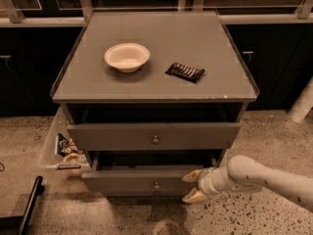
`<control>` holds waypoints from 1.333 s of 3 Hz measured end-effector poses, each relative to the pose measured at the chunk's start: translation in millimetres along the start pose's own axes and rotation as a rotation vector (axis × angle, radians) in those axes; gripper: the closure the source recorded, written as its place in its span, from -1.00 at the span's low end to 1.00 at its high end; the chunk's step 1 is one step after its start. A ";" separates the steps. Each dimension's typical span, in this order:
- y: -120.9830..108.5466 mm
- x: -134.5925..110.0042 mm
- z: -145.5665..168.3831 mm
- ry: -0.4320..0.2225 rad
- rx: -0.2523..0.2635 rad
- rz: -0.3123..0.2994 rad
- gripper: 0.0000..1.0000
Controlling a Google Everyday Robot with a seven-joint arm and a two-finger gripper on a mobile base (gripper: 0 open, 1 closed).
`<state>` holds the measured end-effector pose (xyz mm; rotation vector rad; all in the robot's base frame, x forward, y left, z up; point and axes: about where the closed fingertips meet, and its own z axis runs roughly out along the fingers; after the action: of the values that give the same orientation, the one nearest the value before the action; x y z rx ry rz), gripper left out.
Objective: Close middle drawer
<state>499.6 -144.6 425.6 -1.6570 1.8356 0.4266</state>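
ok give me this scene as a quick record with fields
cabinet top: white bowl and dark snack packet
upper drawer: partly open
middle drawer: pulled out, nothing visible inside
gripper: open, at the right end of the middle drawer's front
floor, left of cabinet: clear bin holding snacks

**One high view, square on to the cabinet**

A single camera is set above and in front of the cabinet (156, 84), tilted down and faced at its drawer side. The whole top is taken in at close range; the base is in view below. The gripper (193, 186) is caught low right, at the cabinet's front, jaws spread.
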 end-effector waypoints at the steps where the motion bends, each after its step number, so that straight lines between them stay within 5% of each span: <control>1: 0.1 0.0 0.1 0.000 0.000 0.000 -1.00; 3: 13.2 -3.4 -15.8 -0.005 -0.014 -0.010 -1.00; 4: 43.3 -6.6 -46.2 -0.005 -0.018 -0.027 -1.00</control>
<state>447.0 -161.0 457.5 -1.6893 1.8086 0.4372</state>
